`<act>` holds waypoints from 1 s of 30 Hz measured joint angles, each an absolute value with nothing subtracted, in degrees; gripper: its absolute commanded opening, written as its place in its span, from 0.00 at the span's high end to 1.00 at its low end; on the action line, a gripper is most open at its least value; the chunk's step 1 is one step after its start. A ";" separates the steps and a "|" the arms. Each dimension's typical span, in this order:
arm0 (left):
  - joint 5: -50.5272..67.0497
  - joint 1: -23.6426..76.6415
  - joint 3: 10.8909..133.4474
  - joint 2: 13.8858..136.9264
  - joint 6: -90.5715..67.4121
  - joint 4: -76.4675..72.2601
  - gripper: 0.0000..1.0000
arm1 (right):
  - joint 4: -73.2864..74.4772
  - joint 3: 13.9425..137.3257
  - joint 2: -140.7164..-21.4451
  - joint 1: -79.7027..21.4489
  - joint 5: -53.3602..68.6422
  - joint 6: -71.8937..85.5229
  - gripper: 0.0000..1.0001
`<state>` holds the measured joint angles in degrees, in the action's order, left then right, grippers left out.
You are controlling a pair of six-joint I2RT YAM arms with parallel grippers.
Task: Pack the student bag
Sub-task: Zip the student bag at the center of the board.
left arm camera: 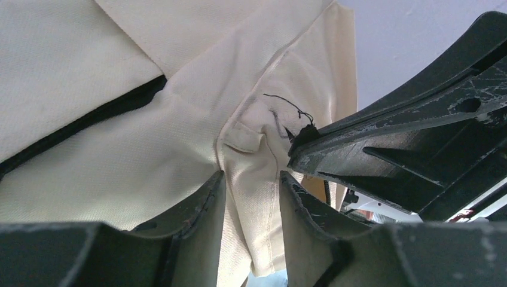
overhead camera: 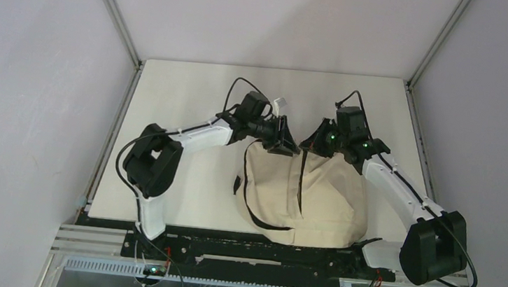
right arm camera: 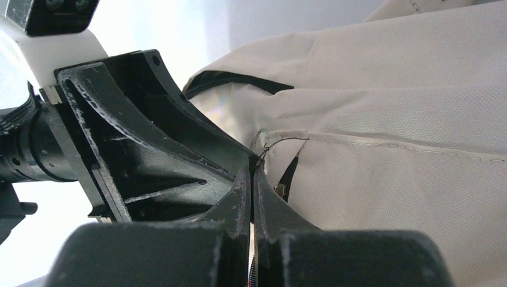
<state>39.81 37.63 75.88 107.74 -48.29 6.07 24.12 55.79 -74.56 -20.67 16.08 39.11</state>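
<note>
The student bag (overhead camera: 309, 198), cream canvas with black straps (overhead camera: 258, 214), lies on the table between the two arms. Both grippers meet at its far top edge. My left gripper (overhead camera: 281, 142) (left arm camera: 251, 176) is partly open and still closing, with the cream fabric (left arm camera: 254, 197) showing beyond its fingers. My right gripper (overhead camera: 316, 142) (right arm camera: 254, 170) is shut, its tips pinching a small black tab (left arm camera: 305, 134) at the bag's zipper, with a loose black thread beside it. The black zipper line (overhead camera: 301, 183) runs down the bag's middle. The bag's inside is hidden.
The white table (overhead camera: 185, 95) is bounded by metal frame posts and grey walls at the back and sides. Both arm bases sit on the black rail (overhead camera: 255, 252) at the near edge, close to the bag's bottom.
</note>
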 measured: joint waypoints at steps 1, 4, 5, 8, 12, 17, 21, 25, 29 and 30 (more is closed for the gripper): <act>40.03 37.78 75.88 107.98 -48.60 5.58 0.60 | 24.12 55.79 -74.56 -20.64 16.16 39.11 1.00; 40.73 38.02 75.88 108.86 -49.39 4.54 0.66 | 24.12 55.77 -74.56 -20.64 16.23 39.13 1.00; 40.75 38.02 75.88 109.27 -49.58 4.34 0.69 | 24.14 55.77 -74.56 -20.64 16.27 39.13 1.00; 41.01 38.02 75.90 110.50 -50.57 3.70 0.77 | 24.18 55.75 -74.56 -20.60 16.25 39.13 1.00; 41.28 38.09 75.90 111.70 -52.05 2.11 0.93 | 24.23 55.75 -74.56 -20.60 16.34 39.11 1.00; 40.99 38.17 75.88 112.25 -53.25 1.28 1.00 | 24.67 55.75 -74.52 -20.60 16.45 38.83 1.00; 40.71 38.28 75.88 112.29 -53.69 1.15 1.00 | 24.93 54.54 -73.23 -20.58 16.47 38.63 1.00; 40.71 38.41 75.88 112.40 -54.08 0.89 1.00 | 25.28 52.42 -70.48 -20.58 16.45 38.44 1.00; 40.69 38.70 75.88 112.42 -54.17 0.51 1.00 | 25.56 50.96 -68.40 -20.34 16.45 38.26 1.00; 40.66 38.74 75.88 112.42 -54.19 0.47 1.00 | 25.63 50.65 -67.96 -20.29 16.45 38.22 1.00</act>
<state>40.66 38.74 75.88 112.42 -54.19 0.47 25.63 50.65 -67.96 -20.29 16.45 38.22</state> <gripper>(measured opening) 0.004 0.009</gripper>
